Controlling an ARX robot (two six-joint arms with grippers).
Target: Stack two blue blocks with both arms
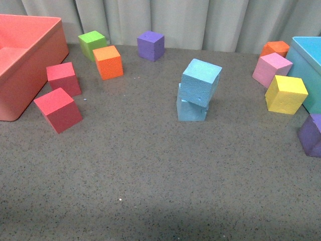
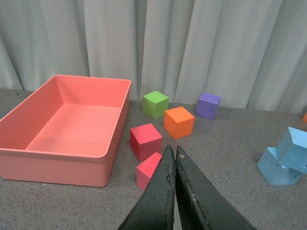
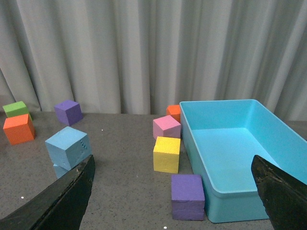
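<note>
A: Looking at the front view first: upper blue block (image 1: 201,81) sitting on the lower blue block (image 1: 190,109), centre of frame, twisted and overhanging toward the right. No arm in shot. Looks stacked, though crooked.

B: Switching to the left wrist view: left gripper (image 2: 175,154) at bottom centre, fingers pressed together, holding nothing. Blue pair at the far right edge, upper blue block (image 2: 294,149) tilted on the lower blue block (image 2: 274,168). Red cubes (image 2: 145,141) just past the fingertips, pink bin (image 2: 72,129) at left.

A: And the right wrist view: right gripper (image 3: 175,191) spread wide, fingers at the lower corners, empty. Stack at the left, upper blue block (image 3: 68,147) just above the left-hand finger (image 3: 67,194). Turquoise bin (image 3: 268,143) at right.

B: Judging by that, stack off to the side of both grippers, right one seemingly nearer. Any straightening nudge: toward frame left.
</note>
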